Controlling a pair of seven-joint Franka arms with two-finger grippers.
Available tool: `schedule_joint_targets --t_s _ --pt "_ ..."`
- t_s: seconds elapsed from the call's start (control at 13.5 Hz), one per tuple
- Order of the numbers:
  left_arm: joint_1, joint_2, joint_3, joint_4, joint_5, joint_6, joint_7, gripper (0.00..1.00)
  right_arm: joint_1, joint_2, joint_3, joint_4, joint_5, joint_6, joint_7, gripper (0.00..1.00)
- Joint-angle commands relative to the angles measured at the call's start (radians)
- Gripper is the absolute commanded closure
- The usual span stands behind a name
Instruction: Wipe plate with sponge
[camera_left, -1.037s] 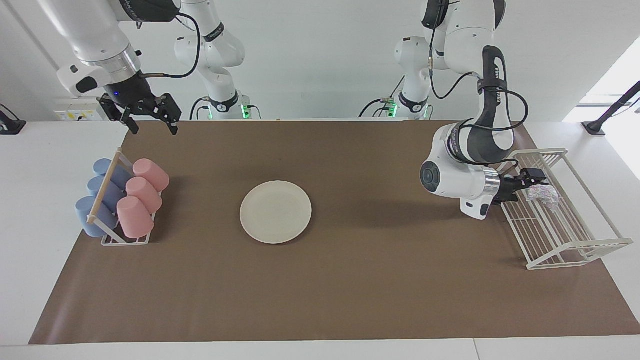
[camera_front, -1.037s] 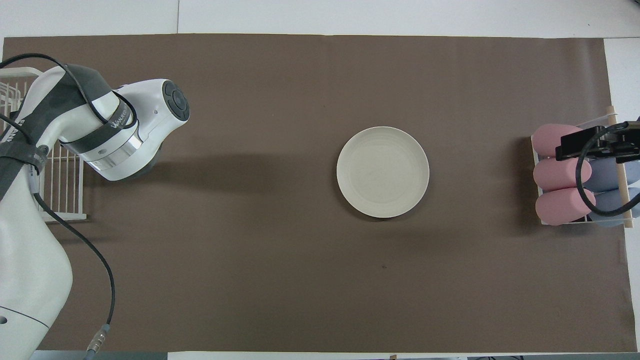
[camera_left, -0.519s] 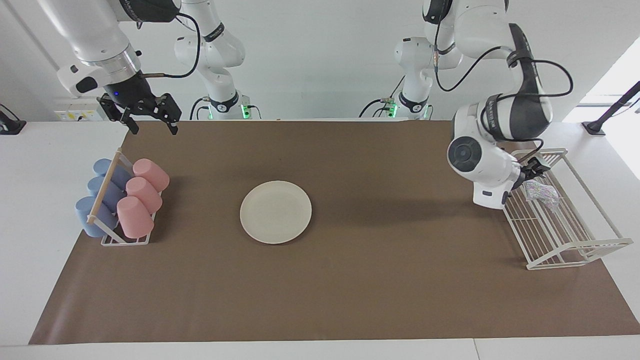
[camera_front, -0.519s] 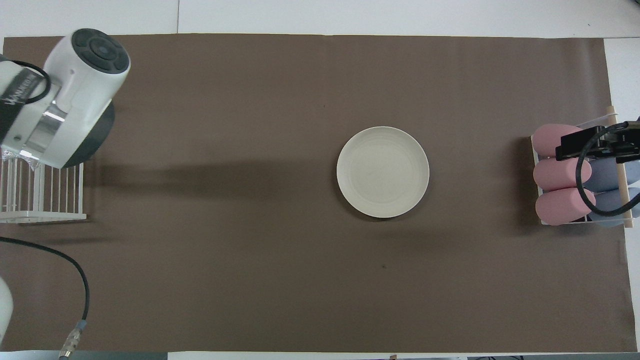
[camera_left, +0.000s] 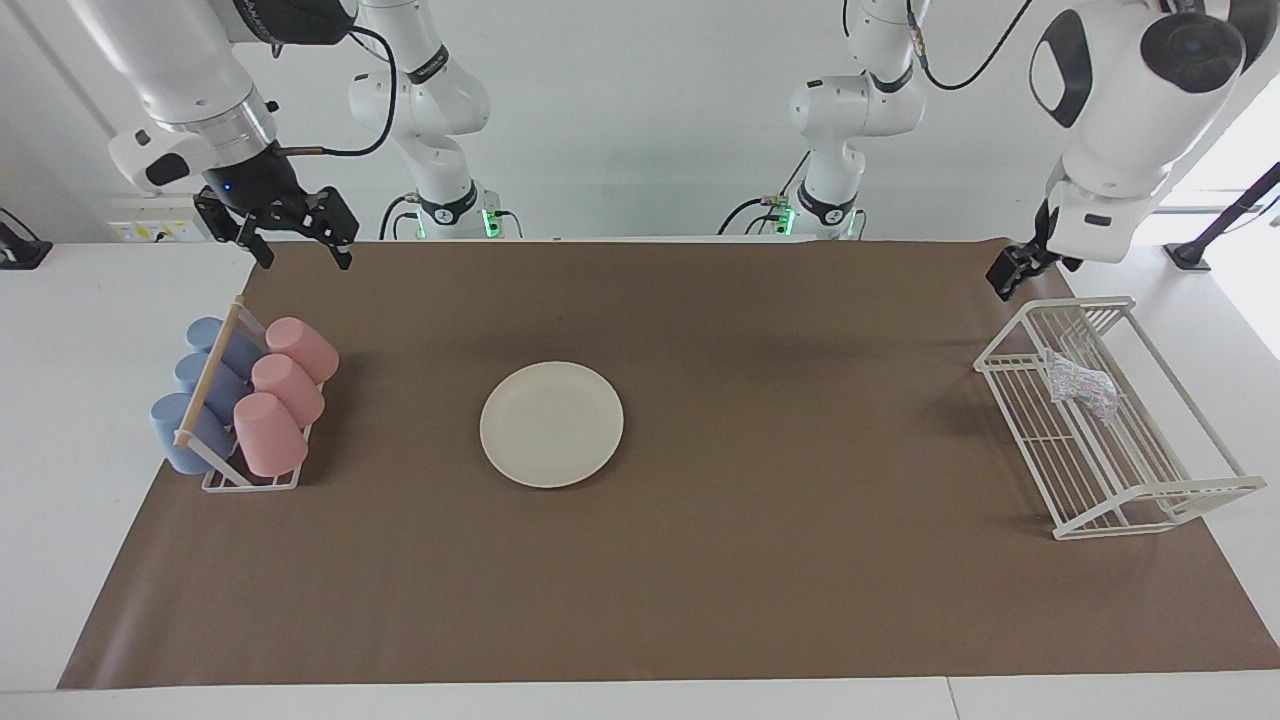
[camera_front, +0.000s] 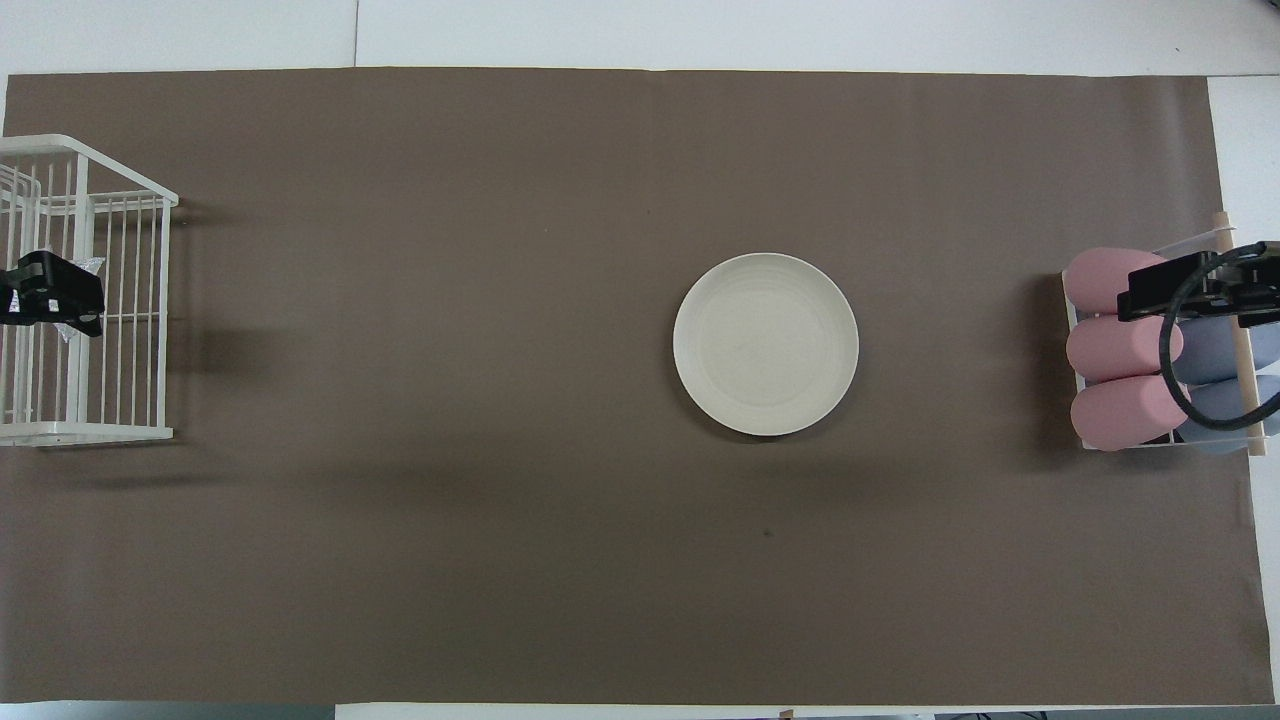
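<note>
A: Where is the round, flat, cream-white plate (camera_left: 551, 424) located?

B: It is found at the centre of the facing view, flat on the brown table mat (camera_left: 700, 560). Nothing is seen on it.

A: And the small, wrinkly, silvery-white sponge (camera_left: 1080, 385)?

B: It is seen at the right of the facing view, lying inside the white wire rack (camera_left: 1130, 500), at the end of the rack nearer to the robots. It is not gripped by anything.

A: How is the left gripper (camera_left: 1012, 270) positioned?

B: It is raised at the upper right of the facing view, above the mat just beside the rack's robot-side end, apart from the sponge. Whether its jaws are open cannot be told.

A: And the right gripper (camera_left: 297, 247)?

B: It is held in the air at the upper left of the facing view, with its jaws spread wide and nothing between them. The arm is waiting. Below it in the frame, pink and blue cups (camera_left: 268, 395) are stored on their sides in a small white cup rack (camera_left: 250, 482).
</note>
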Motion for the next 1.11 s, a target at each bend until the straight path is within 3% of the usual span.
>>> schedule_joint_targets --t_s 0.0,0.22,0.52,0.74,1.04 --pt "0.028 -0.085 -0.005 -0.084 -0.111 -0.007 0.05 0.0 -0.014 -0.006 0.008 0.007 0.011 -0.024 -0.024 0.0" --pt "0.018 -0.083 -0.005 -0.081 -0.129 0.005 0.04 0.0 -0.021 -0.006 -0.001 0.007 0.012 -0.044 -0.05 0.0" --pt "-0.021 -0.001 0.012 0.068 -0.191 -0.067 0.028 0.0 -0.018 -0.007 0.005 0.007 0.041 -0.056 -0.054 0.0" --pt "-0.021 -0.027 0.015 0.0 -0.18 -0.001 0.027 0.0 -0.02 -0.007 0.002 0.009 0.072 -0.059 -0.052 0.0" --pt "-0.018 -0.023 0.012 0.022 -0.174 -0.024 0.027 0.0 -0.02 -0.006 0.001 0.009 0.063 -0.058 -0.055 0.0"
